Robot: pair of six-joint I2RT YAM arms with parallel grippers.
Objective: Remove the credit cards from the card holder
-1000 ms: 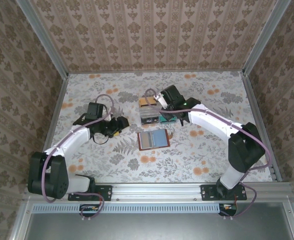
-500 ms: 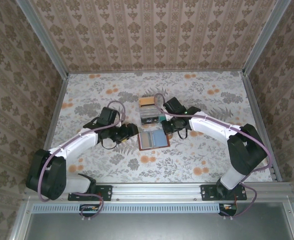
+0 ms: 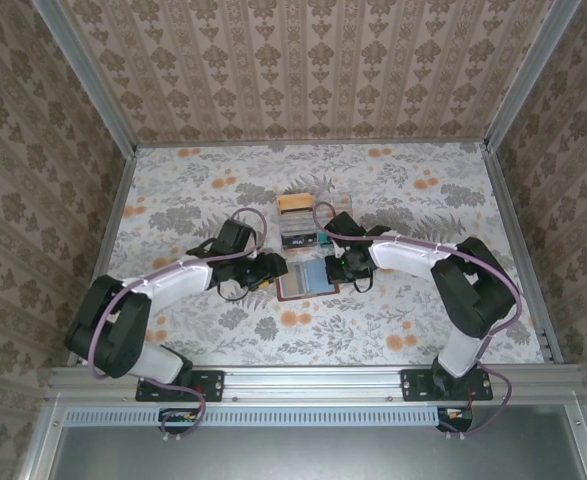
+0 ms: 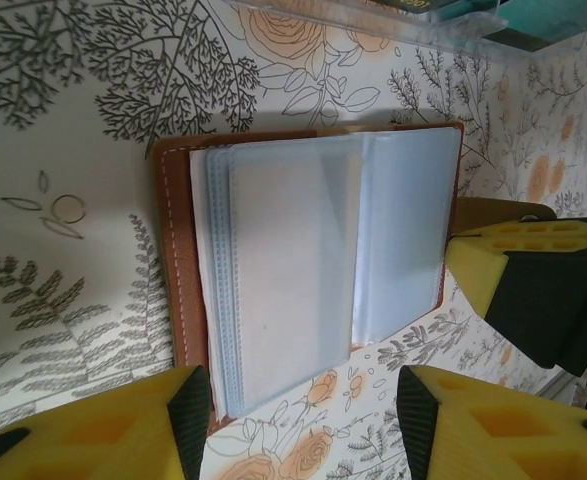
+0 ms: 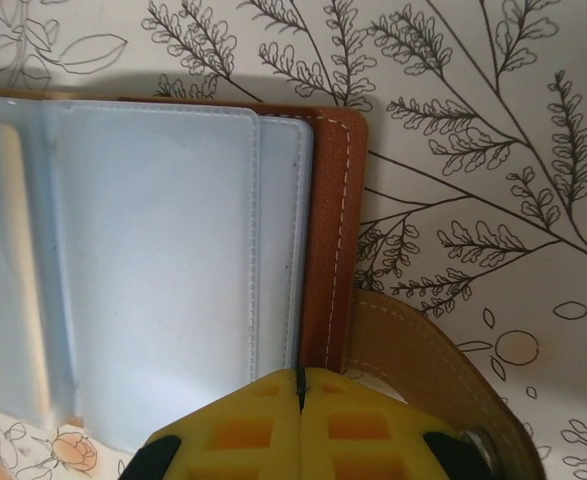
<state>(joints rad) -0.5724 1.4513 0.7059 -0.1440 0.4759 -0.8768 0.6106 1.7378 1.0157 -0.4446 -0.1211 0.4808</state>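
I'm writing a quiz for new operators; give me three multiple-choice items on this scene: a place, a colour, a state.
1. The card holder lies: A) on a shelf; B) between the left gripper and the right gripper; C) against the far wall.
2. Its cover is: A) black; B) green; C) reddish-brown.
3. The right gripper is: A) shut; B) wide open; C) holding a card.
Answers: B, the top view shows a gripper at each side; C, its stitched edge is brown; A, its jaws are pressed together.
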